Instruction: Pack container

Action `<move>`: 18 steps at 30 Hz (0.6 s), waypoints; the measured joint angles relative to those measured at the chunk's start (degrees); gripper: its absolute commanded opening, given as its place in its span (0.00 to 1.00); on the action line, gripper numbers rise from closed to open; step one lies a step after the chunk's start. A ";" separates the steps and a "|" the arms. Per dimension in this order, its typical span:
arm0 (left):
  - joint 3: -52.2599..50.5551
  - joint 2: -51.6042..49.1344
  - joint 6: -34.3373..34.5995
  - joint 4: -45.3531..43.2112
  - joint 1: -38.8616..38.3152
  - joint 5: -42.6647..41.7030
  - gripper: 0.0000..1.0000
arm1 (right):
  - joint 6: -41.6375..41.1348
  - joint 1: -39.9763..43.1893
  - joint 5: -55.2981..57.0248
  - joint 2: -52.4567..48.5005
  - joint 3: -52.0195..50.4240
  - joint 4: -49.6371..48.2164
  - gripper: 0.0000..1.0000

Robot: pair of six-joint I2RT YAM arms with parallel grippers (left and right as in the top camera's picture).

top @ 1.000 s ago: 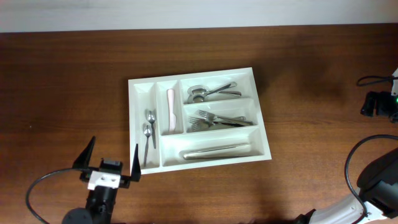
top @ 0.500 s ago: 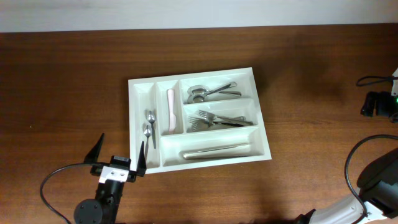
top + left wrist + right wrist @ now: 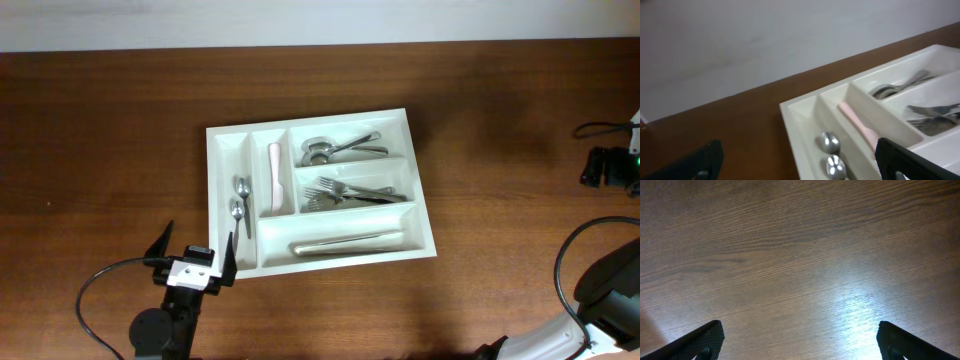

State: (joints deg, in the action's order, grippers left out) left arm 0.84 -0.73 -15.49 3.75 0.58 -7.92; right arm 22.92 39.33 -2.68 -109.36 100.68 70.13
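Observation:
The container (image 3: 330, 117) is a white cutlery tray lying in the middle of the wooden table. Its left narrow compartment holds two small spoons (image 3: 240, 200), and the one beside it a pink-handled utensil (image 3: 274, 178). Spoons (image 3: 335, 150), forks (image 3: 350, 192) and knives (image 3: 345, 242) fill the wide compartments. My left gripper (image 3: 200, 232) is open and empty at the tray's front-left corner, its right finger over the tray's left edge. In the left wrist view the container (image 3: 805, 107) and small spoons (image 3: 830, 142) lie between the open fingers. My right gripper (image 3: 800, 340) is open above bare wood.
My black right gripper, with a cable and a green light, is above the table's right edge. The right arm's body (image 3: 600, 300) fills the bottom right corner. A cable (image 3: 95, 290) loops left of my left arm.
My left gripper has moved down and slightly right at the tray's front-left corner. The right arm and the cutlery have not moved.

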 measured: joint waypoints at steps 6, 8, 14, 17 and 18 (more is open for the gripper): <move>0.00 0.00 0.00 0.28 0.00 1.95 0.99 | -0.02 0.00 0.00 0.02 0.00 0.02 0.99; 0.00 0.00 0.02 0.28 0.00 2.21 0.99 | 0.00 0.00 0.00 0.02 0.00 0.02 0.99; 0.00 0.00 0.02 0.31 0.00 2.38 0.99 | 0.00 0.00 0.00 0.02 0.00 0.02 0.99; 0.00 0.00 0.02 0.31 0.00 2.38 0.99 | 0.00 0.00 0.00 0.02 0.00 0.02 0.99; 0.00 0.00 0.02 0.31 0.00 2.38 0.99 | 0.00 0.00 0.00 0.00 0.00 0.00 0.99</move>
State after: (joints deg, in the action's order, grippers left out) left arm 0.84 -0.73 -15.46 4.05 0.58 -5.54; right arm 22.92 39.33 -2.68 -109.36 100.68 70.13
